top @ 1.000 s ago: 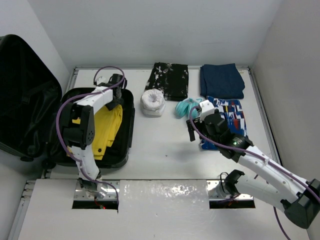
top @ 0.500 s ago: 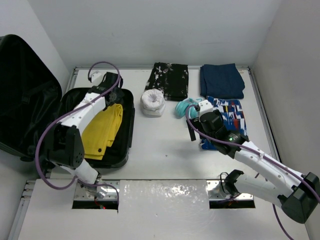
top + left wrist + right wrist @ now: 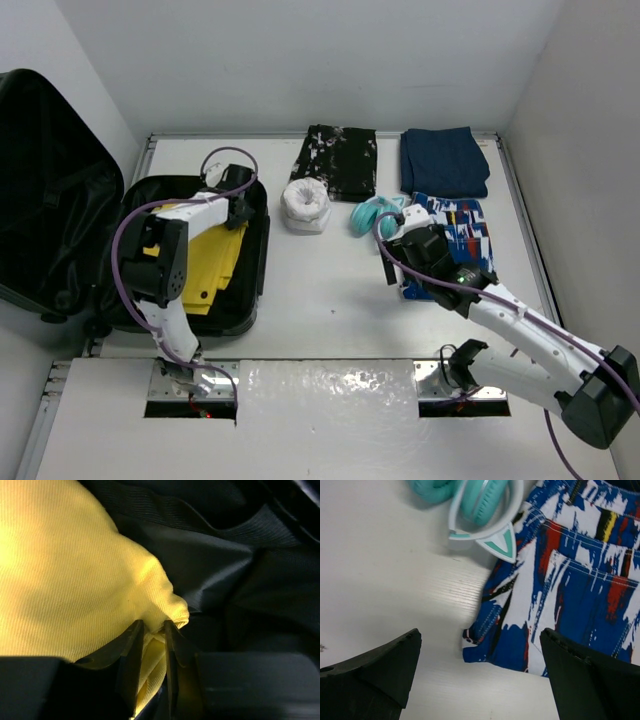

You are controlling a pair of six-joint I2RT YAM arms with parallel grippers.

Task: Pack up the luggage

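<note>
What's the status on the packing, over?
Left gripper shut on yellow cloth, inside luggage. Right gripper open, above shorts edge. Nearby: headphones, beside shorts.

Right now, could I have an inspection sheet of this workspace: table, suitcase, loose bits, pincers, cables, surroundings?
Surface: white table, bare between the items.
Job's things: luggage open, lid raised at left; yellow garment lies in its lower half.
Clutter: black-and-white garment, navy garment, white roll, teal headphones, patterned shorts, all on the table.
Grippers: left pincer shut on the yellow garment's edge; right pincer open above the shorts' corner.
Cables: purple cable loops along each arm.
Surroundings: white walls on three sides.
</note>
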